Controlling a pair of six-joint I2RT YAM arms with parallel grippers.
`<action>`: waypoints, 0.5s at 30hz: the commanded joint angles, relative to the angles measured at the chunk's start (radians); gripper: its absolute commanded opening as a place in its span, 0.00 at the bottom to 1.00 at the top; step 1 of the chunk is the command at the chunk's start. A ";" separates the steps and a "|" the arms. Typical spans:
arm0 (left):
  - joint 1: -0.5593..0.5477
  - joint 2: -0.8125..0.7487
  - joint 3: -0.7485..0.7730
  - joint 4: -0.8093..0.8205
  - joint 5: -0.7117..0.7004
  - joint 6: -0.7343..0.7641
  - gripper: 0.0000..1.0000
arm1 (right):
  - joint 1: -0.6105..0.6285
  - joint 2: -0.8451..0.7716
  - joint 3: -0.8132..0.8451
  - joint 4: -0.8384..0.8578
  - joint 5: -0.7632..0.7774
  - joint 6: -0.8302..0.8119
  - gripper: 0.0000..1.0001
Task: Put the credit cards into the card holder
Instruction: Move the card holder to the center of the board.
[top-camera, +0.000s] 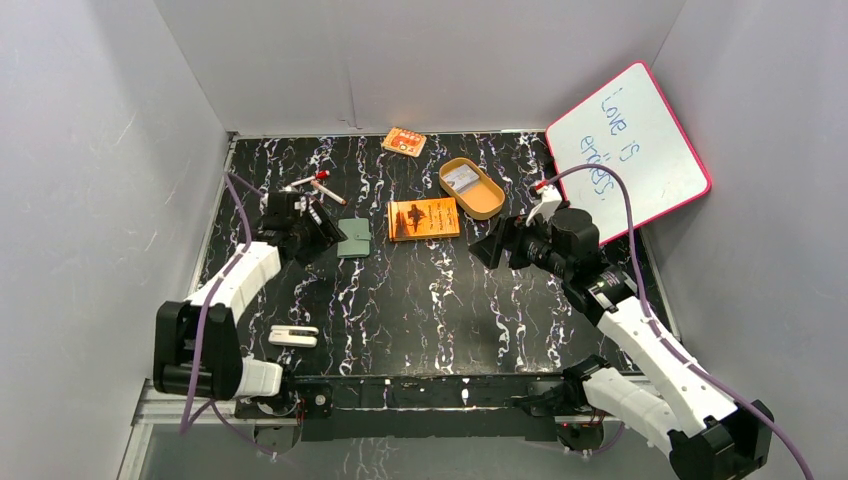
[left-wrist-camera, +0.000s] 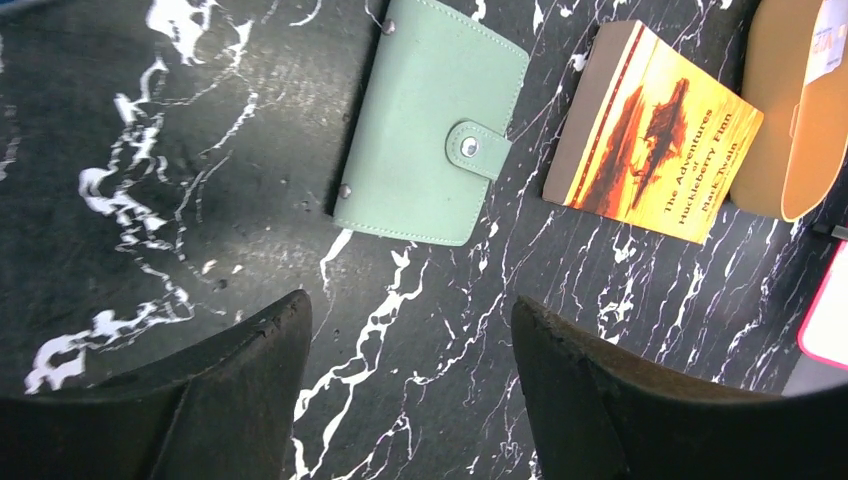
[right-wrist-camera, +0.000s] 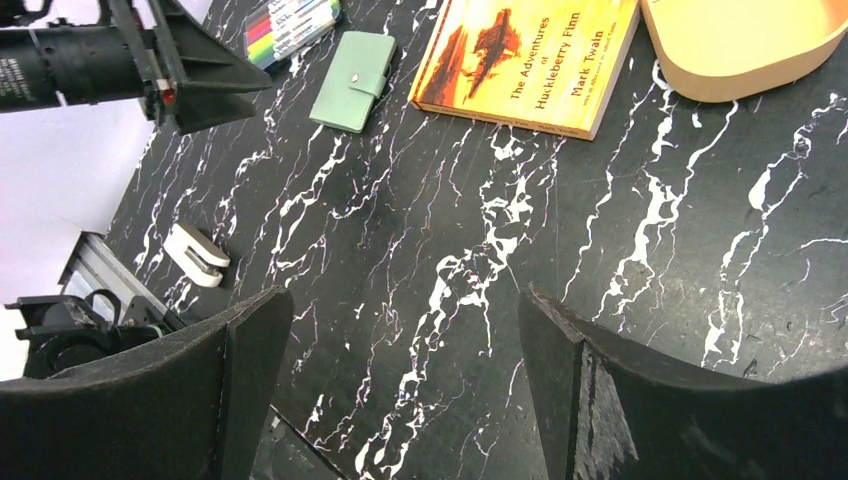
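The black marbled bench (top-camera: 430, 300) carries everything. A pink-edged whiteboard (top-camera: 630, 150) with blue writing leans at its far right corner. My left fingers (left-wrist-camera: 250, 380) hang over the left side of the bench, spread apart with only bare marble between them. My right fingers (right-wrist-camera: 230, 390) hover over the right side, also spread and gripping nothing. An orange book (top-camera: 424, 218) lies flat near the middle, cover up. A tan oval tin (top-camera: 484, 208) sits just beyond the book's right end, with something pale inside that I cannot make out. The card holder (top-camera: 354, 238) lies flat to the left of the book with a gap between them, folded shut with its tab snapped down. It is just right of my left fingers and not touching them. Some markers (top-camera: 318, 186) lie farther back on the left. A small orange flat thing (top-camera: 404, 141) rests at the far edge, and a small white clip (top-camera: 293, 336) lies near the left.
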 joint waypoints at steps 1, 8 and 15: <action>0.005 0.080 0.064 0.044 0.086 -0.028 0.69 | 0.005 -0.039 -0.016 0.066 -0.025 0.027 0.91; 0.018 0.253 0.148 0.061 0.052 -0.014 0.64 | 0.005 -0.039 -0.014 0.062 -0.037 0.023 0.91; 0.018 0.357 0.195 0.040 0.028 0.016 0.63 | 0.005 -0.072 -0.024 0.057 -0.018 0.010 0.91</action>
